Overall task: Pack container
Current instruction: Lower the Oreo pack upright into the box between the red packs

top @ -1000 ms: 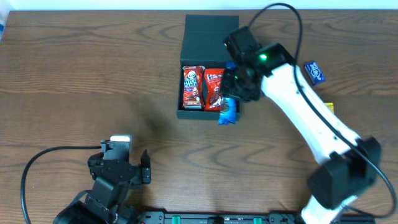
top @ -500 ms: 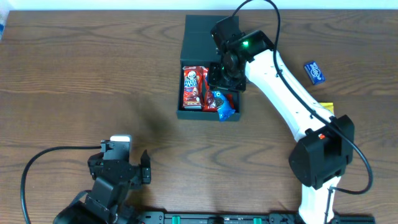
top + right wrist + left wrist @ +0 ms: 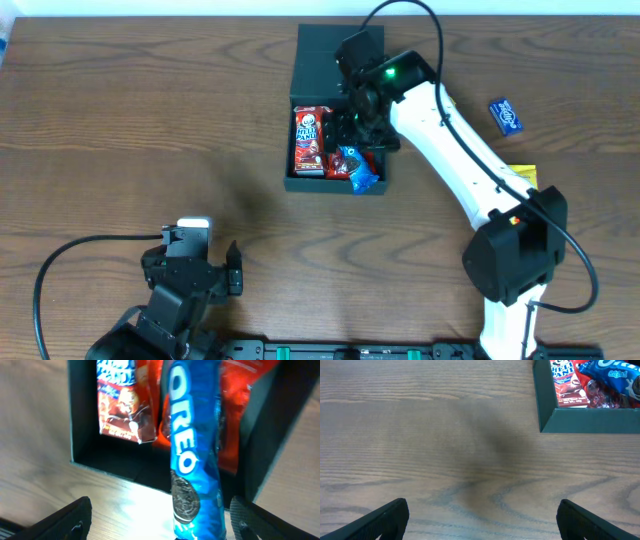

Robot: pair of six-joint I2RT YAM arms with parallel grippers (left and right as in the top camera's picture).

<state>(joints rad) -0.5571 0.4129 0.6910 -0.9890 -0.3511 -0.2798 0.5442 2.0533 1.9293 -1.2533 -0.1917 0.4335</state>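
With the right claw [image 3: 159, 510]: open wide, gripping nothing, poised just above the near right part of the box [image 3: 336, 186]. Between its fingers, touching neither, a blue cookie packet [image 3: 192, 445], lying in the box over a red packet [image 3: 240, 410]. Beside those, along the box's left wall, a red-and-white biscuit packet [image 3: 309, 140]. Box at the far middle of the desk [image 3: 150, 120]. Well apart, near left: the left claw [image 3: 482, 510], open too, holding nothing.
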